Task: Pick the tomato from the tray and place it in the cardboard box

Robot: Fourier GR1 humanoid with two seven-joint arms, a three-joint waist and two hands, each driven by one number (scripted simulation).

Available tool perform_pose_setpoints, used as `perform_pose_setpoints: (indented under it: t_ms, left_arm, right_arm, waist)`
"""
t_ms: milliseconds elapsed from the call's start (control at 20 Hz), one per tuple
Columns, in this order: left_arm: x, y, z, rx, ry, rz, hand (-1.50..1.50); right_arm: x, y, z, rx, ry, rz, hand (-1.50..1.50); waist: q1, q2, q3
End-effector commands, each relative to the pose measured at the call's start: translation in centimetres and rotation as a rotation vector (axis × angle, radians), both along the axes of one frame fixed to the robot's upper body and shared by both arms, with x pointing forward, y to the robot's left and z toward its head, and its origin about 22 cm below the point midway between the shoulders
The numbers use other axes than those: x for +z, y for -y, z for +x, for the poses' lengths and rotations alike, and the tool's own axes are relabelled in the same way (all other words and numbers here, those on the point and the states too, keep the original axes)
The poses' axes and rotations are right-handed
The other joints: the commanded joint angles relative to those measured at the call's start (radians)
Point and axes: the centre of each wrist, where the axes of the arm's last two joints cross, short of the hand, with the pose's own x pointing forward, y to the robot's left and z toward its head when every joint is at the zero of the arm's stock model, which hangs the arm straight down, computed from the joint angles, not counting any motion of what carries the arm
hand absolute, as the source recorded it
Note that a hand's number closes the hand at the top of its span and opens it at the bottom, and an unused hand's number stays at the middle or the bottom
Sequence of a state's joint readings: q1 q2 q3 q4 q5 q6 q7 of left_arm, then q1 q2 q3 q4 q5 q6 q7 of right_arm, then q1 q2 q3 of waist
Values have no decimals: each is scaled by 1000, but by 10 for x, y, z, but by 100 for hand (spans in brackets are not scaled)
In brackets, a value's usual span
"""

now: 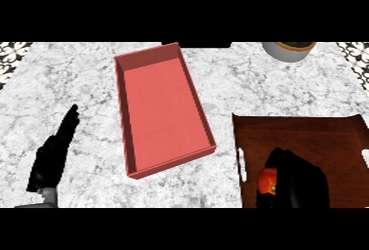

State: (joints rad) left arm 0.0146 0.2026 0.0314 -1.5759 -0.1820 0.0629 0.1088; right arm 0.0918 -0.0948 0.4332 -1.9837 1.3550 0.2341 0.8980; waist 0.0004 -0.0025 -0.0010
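Tomato (268, 180), red w/ dark spot, sits against left side of R hand (299, 183), fingers curled round it, at brown tray (302, 132). L hand (52, 156) open.

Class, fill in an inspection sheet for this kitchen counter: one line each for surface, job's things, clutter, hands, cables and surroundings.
Surface: white marbled counter, bare between the items.
Job's things: red cardboard box holds nothing; tomato is over the brown tray, at the lower right.
Clutter: a grey pot at the top edge, partly cut off.
Hands: right hand is curled round the tomato above the tray; left hand rests open at the lower left, fingers straight.
Cables: nothing seen.
Surroundings: patterned tiles at the top corners.
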Motion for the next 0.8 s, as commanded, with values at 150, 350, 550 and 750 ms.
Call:
perform_pose_setpoints:
  t_ms: [150, 350, 550, 750]
  left_arm:
    - [-13, 1, -12, -16, -1, -6, 0]
    - [4, 3, 0, -12, 4, 10, 0]
    - [5, 1, 11, -9, -1, 3, 0]
    - [-12, 7, 6, -10, -7, 2, 0]
  right_arm:
    - [68, -34, -6, 158, 308, 196, 150]
    - [86, -48, -7, 267, 440, 314, 150]
    - [102, -81, 6, 345, 465, 327, 150]
    - [130, -99, 15, 375, 480, 362, 150]
  waist:
    - [11, 0, 0]
    - [13, 2, 1]
    - [10, 4, 0]
    - [10, 3, 0]
